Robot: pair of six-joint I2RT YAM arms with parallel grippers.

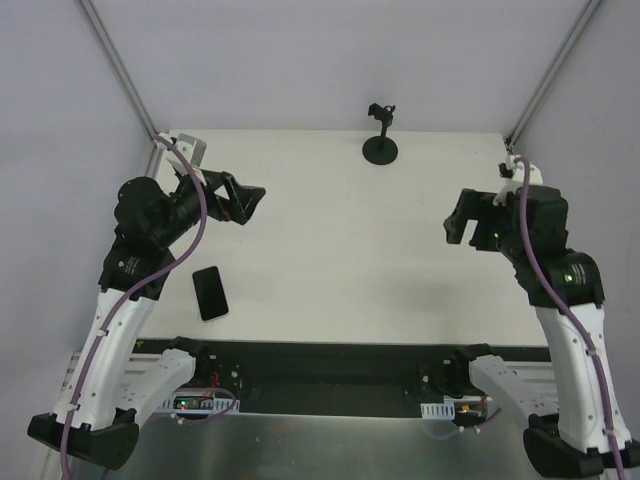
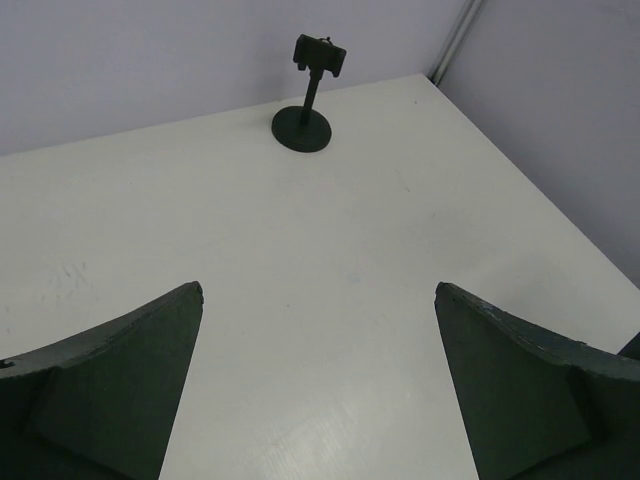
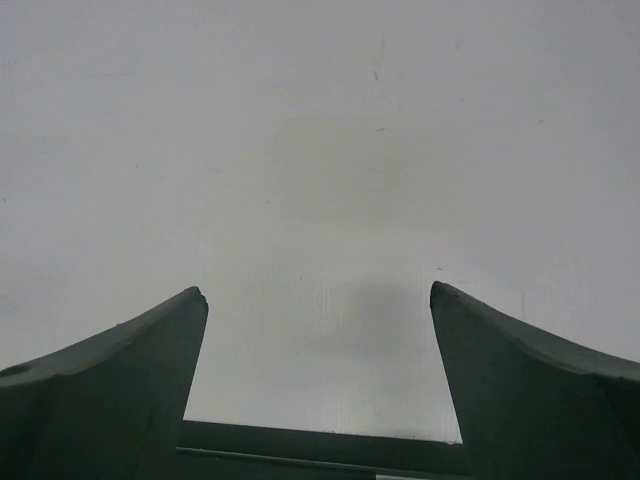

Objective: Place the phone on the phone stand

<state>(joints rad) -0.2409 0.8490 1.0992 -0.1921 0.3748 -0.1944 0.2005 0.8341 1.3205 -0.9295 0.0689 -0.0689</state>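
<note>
Step in hand: the approach, as I read it. Nothing is grasped yet and the phone is not on the stand.
Left gripper (image 1: 250, 205): released, jaws spread wide and empty. It hangs above the table (image 1: 340, 230) at about 10 o'clock and faces the far edge.
Right gripper (image 1: 455, 220): also released and empty, at about 3 o'clock. Its wrist view shows only bare tabletop between the fingers.
Phone (image 1: 210, 293): lies flat at about 8 o'clock, near the front edge, just on the near side of the left gripper and apart from it.
Phone look: thin black slab with rounded corners and a dark face. Its long axis runs roughly near-to-far, slightly skewed.
Phone stand (image 1: 380, 148): at 12 o'clock by the far edge, well apart from the phone. It has a round disc base, a thin post and a small bracket on top, and stands upright.
Next move calls for: the left arm is nearest. It probably has to tip down and back toward 8 o'clock, then straddle the phone's narrow sides.
Risk: a flat phone gives little edge to pinch, so a slip is likely.
</note>
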